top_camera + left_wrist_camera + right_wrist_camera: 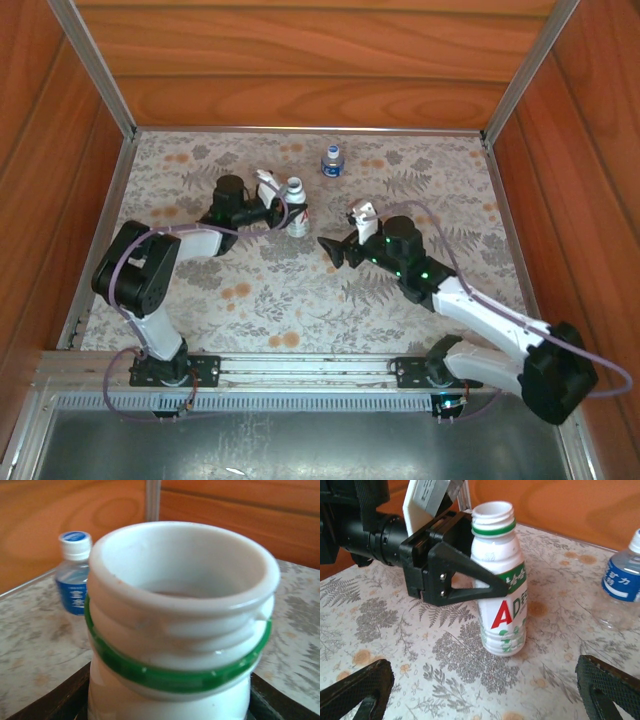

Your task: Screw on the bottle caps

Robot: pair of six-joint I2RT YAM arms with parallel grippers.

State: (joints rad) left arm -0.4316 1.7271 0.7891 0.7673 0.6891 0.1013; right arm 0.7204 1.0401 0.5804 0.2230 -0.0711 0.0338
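Black fingers of the left gripper pinch the open-necked white bottle, upright above the table. Nearby the right gripper gapes wide, empty. Farther back stands the clear bottle, blue cap on.

The left arm rises from its base at the near left, folds at a raised elbow and reaches its forearm toward the far middle of the worktop, wrist level. The left fingers point right and are clamped on either side of the upright white bottle, just below its neck. The right arm swings out to the near right at its elbow, then stretches far and left. The right fingers are spread wide apart, well above the worktop, aimed at the left fingers and holding nothing.
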